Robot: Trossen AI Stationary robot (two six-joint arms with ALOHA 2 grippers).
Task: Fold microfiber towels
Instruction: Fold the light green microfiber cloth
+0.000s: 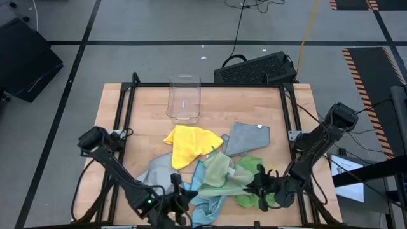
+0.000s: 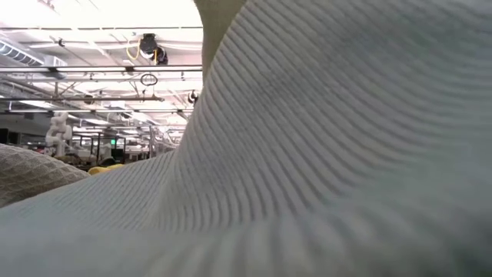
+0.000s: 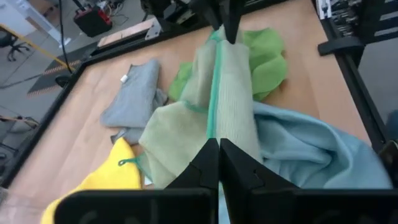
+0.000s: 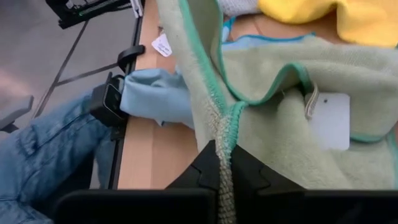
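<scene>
Both grippers clenched the pale green towel near the tabletop's front edge: left gripper one end, right gripper the other.

Large industrial hall: taped concrete floor, ceiling trusses, wooden workbench.

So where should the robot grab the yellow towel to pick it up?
Probably at the pointed corner of the yellow towel that faces the near edge of the table. It lies crumpled, and that corner sticks out by itself. Coming straight down from above looks safest, since the pale green towel lies close beside it.
</scene>
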